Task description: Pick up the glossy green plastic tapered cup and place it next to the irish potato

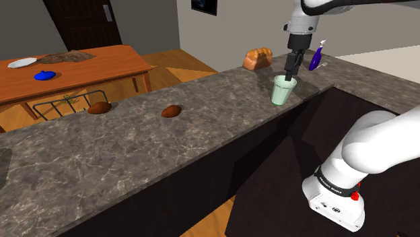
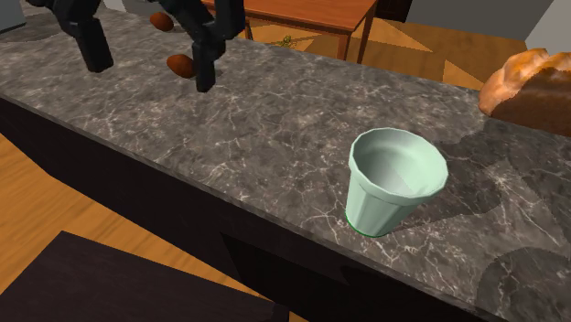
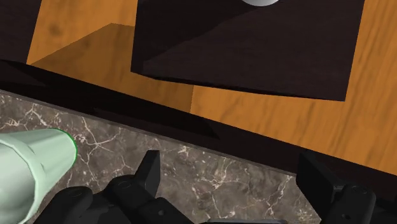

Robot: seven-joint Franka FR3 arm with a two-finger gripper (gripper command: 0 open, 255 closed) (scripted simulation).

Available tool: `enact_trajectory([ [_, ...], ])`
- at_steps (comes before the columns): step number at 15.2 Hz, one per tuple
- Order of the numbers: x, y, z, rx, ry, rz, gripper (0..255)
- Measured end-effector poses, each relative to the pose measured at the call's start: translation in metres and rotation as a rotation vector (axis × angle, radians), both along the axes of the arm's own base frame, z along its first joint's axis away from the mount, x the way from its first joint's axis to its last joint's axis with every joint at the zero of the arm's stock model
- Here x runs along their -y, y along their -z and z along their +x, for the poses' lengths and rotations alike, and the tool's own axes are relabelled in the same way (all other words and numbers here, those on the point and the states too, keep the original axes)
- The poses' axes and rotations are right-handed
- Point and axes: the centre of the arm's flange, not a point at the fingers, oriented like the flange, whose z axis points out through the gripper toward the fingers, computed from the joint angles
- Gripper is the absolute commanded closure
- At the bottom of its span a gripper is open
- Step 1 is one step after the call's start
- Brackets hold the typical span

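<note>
Pale mint-green glossy tapered cup (image 2: 395,187) upright on marbled counter (image 2: 274,119), tool (image 3: 230,162) wide open alongside.

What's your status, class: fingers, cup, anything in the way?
Fingers open, empty. Cup upright on counter, beside the fingers, not between them. Bread behind cup, likely off the line to the potatoes.

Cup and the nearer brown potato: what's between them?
Just bare counter between the pale green cup and that potato, in the shoulder view.
</note>
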Motion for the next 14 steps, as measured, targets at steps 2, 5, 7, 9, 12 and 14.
enact_trajectory([
  [2,0.029,0.009,0.013,-0.004,0.01,0.008,0],
  [5,0.061,0.02,0.025,-0.01,0.025,0.021,0],
  [7,0.086,0.03,0.038,-0.014,0.035,0.03,0],
  [9,0.11,0.038,0.044,-0.018,0.045,0.038,0],
  [12,0.151,0.051,0.055,-0.023,0.061,0.051,0],
  [14,0.176,0.062,0.065,-0.028,0.07,0.059,0],
])
